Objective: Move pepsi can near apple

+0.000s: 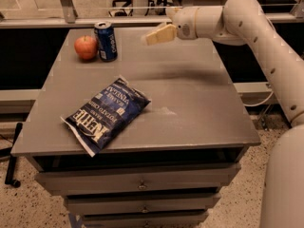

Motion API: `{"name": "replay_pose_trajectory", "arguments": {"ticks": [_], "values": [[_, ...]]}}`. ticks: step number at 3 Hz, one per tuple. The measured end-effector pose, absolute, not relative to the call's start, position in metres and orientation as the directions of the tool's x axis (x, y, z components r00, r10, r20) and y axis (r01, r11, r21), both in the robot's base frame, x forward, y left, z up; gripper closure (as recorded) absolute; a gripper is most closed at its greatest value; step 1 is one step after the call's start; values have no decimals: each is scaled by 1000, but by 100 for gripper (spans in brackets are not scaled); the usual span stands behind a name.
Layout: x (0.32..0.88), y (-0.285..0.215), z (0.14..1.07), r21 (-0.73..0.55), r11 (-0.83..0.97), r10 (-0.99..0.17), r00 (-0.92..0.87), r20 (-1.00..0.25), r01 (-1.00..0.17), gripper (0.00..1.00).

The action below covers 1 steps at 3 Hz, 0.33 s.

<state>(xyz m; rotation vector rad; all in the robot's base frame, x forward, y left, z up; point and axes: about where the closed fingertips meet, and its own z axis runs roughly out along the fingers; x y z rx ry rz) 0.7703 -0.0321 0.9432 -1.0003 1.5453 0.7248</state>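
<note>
The pepsi can [105, 42] stands at the back left of the surface [199, 108], just beside the apple [86, 47]. The gripper [159, 34] hangs in the air to their right, holding nothing. I cannot tell if it is spread or closed.

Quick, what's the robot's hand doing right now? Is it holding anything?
Gripper: in the air right of the can, holding nothing; open or closed cannot be told.

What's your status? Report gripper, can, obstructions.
Gripper holds nothing, hovers right of the can above the table. Pepsi can upright, close beside apple. Chip bag lies toward the front, not between them.
</note>
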Motion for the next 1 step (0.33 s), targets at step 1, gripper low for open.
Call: {"name": "replay_pose_trajectory", "arguments": {"ticks": [1], "values": [[774, -25, 939, -70, 445, -227, -37, -973, -893, 0]]}}
